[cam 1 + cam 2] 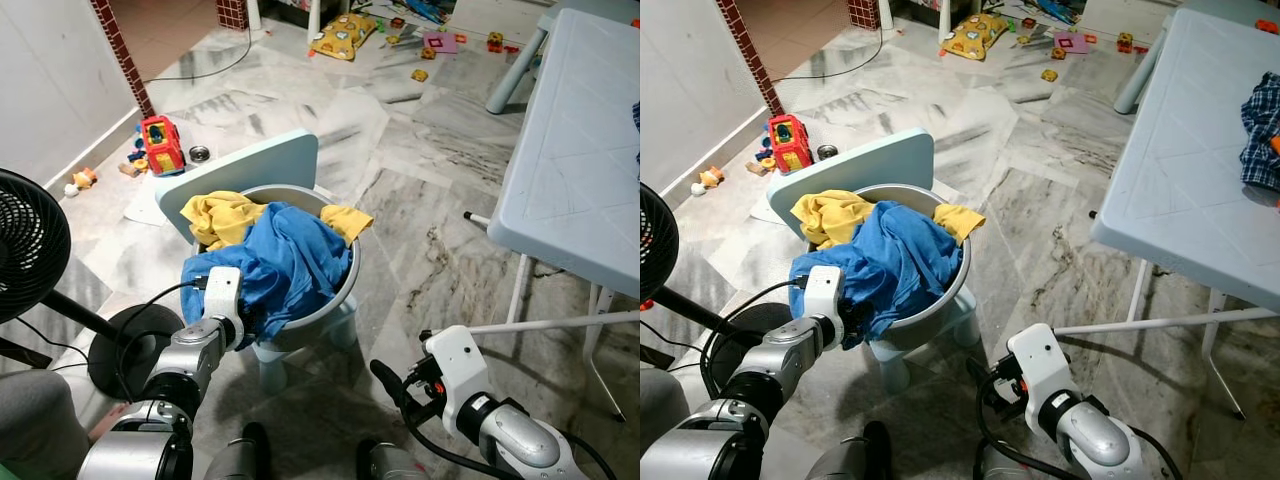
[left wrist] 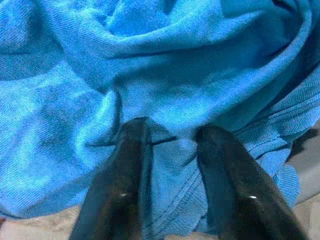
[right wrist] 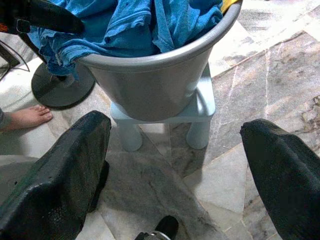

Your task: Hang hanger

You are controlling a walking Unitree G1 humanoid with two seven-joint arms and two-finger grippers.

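Left eye view: gray basin point(image 1: 335, 300) standing on a small pale blue chair point(image 1: 245, 165), heaped with a blue cloth point(image 1: 285, 265) spilling over the near rim and a yellow cloth point(image 1: 225, 215) at the far rim. Left gripper point(image 1: 262, 318) pressed into the blue cloth at the basin's near edge. Right gripper point(image 1: 392, 382) high above the marble floor point(image 1: 420, 170), well to the right of the chair's legs. Black fan point(image 1: 30, 240) at left, white table point(image 1: 585, 150) at right, toys point(image 1: 160, 143) near the wall.

Right eye view: checked cloth point(image 1: 1262, 130) on the table's far edge.

Left wrist view: two black fingers point(image 2: 117, 185) narrowly apart, pinching a fold of blue cloth between them.

Right wrist view: fingers point(image 3: 60, 175) spread wide, holding nothing, facing the basin and chair legs; a bare foot point(image 3: 27, 117) beside the fan base. Cannot make out a hanger anywhere.
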